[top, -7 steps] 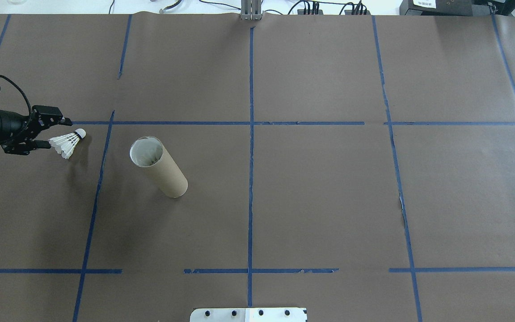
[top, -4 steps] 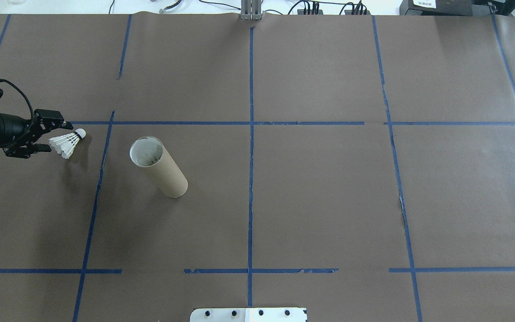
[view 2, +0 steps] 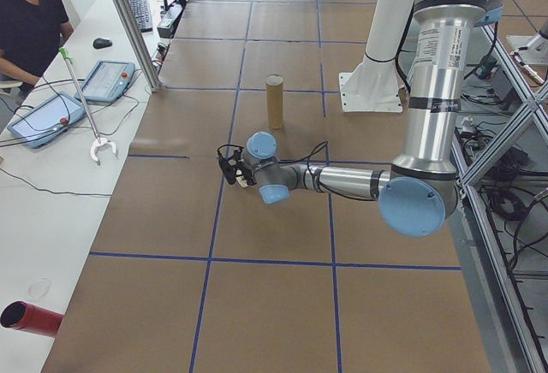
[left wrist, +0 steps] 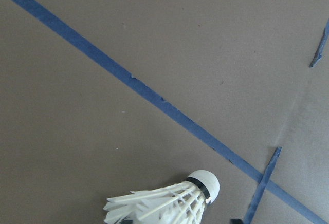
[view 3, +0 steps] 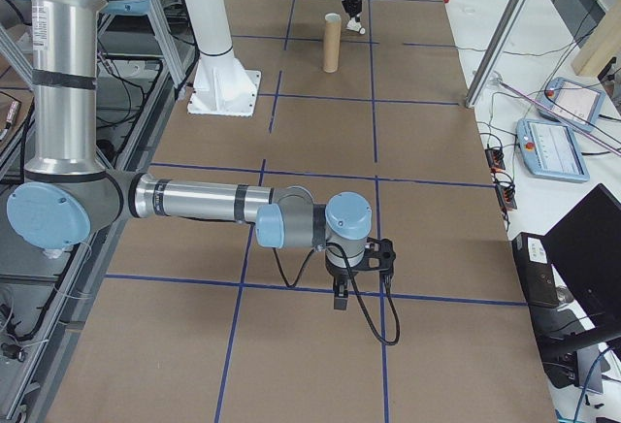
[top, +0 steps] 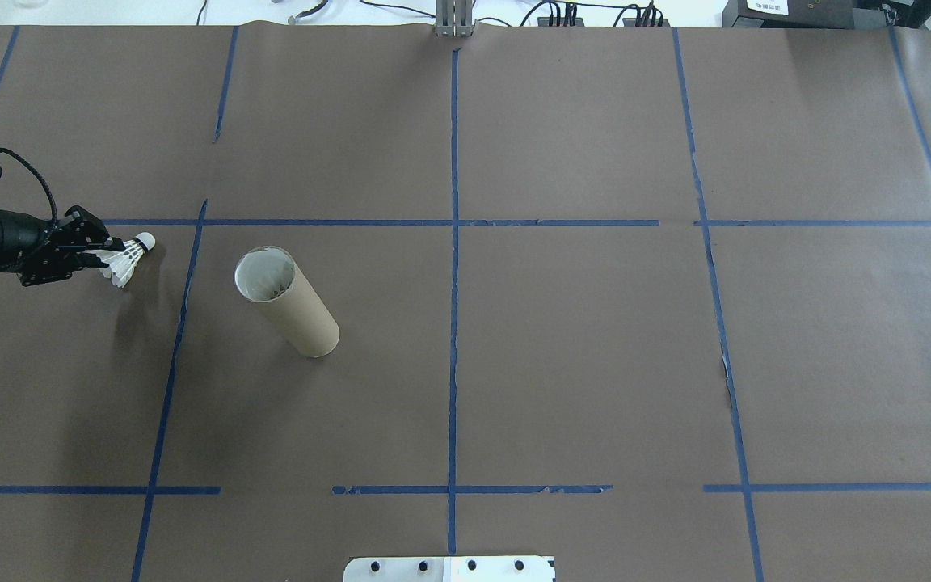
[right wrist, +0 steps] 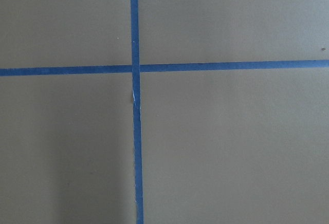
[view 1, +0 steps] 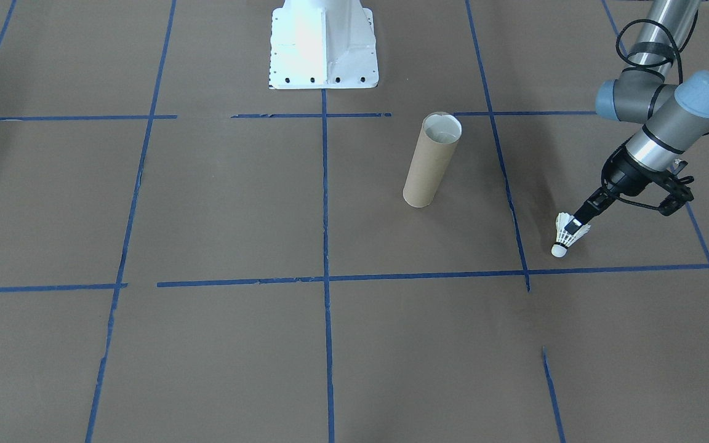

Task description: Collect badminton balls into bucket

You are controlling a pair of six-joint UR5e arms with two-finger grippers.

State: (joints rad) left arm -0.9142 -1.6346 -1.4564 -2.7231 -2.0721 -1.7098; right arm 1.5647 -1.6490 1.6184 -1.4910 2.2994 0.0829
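The white feather shuttlecock [top: 132, 255] lies on its side at the table's left, with its cork tip [top: 145, 240] pointing away from the arm. My left gripper [top: 112, 254] is shut on its feather skirt, low over the table [view 1: 573, 230]. The left wrist view shows the shuttlecock [left wrist: 172, 203] at its bottom edge. The bucket [top: 288, 303], a brown cardboard tube with a white inside, stands upright a little to the right of them, its mouth [view 1: 442, 127] open. My right gripper [view 3: 340, 297] shows only in the exterior right view, so I cannot tell its state.
Blue tape lines [top: 453, 242] cross the brown table cover. The white robot base [view 1: 324, 49] stands at the near middle edge. A person [view 2: 30, 22] sits at a white bench with tablets [view 2: 107, 80] beyond the far edge.
My left gripper's fingers have closed from wide open onto the shuttlecock's feathers and moved slightly forward. The shuttlecock and tube stay in place.
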